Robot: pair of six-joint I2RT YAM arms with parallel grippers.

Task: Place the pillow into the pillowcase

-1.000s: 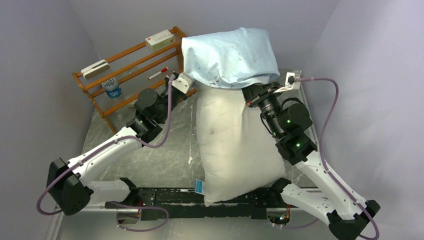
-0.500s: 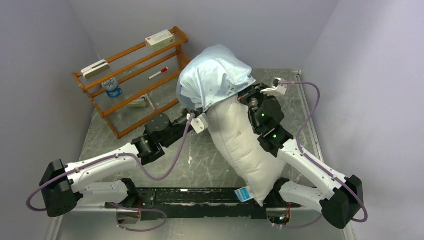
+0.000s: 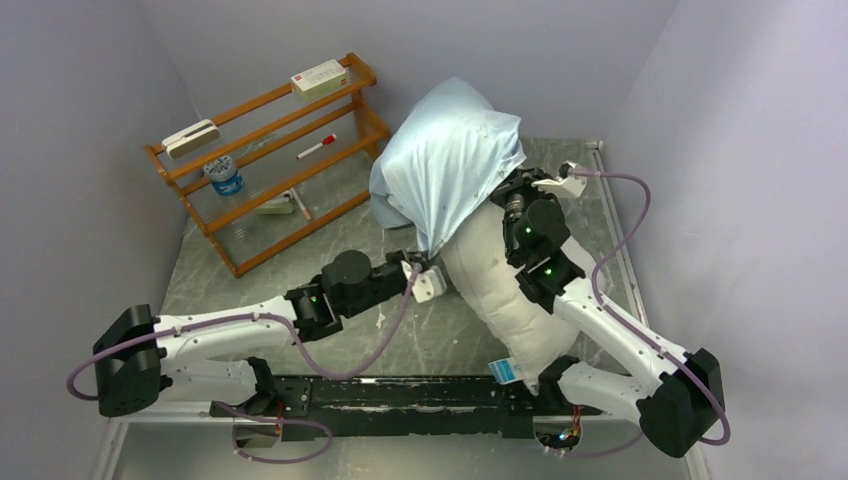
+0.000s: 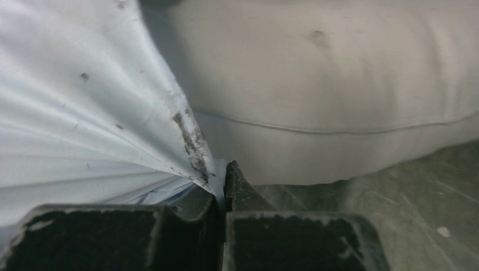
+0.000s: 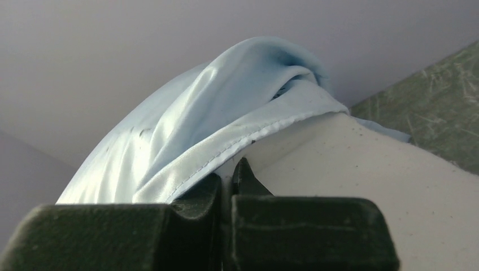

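Observation:
The white pillow (image 3: 505,290) lies slanted across the table, its blue tag (image 3: 505,371) at the near end. The pale blue pillowcase (image 3: 450,165) covers its far, raised end like a hood. My left gripper (image 3: 432,264) is shut on the pillowcase's lower hem, which fans out from the jaws as stretched pleats (image 4: 85,113) beside the pillow's seamed side (image 4: 339,73). My right gripper (image 3: 505,197) is shut on the stitched hem (image 5: 248,138) on the pillow's right flank, with the pillow (image 5: 373,175) just under it.
A wooden rack (image 3: 270,160) stands at the back left, holding a box (image 3: 320,77), an eraser (image 3: 190,137), a marker (image 3: 316,147) and a blue cup (image 3: 224,175). Grey walls close in on the left, back and right.
My left gripper has swung toward the near side and the right, dragging the pillowcase hem down over the pillow. The pillow has tipped from upright into a slant, and the right arm has come down with it.

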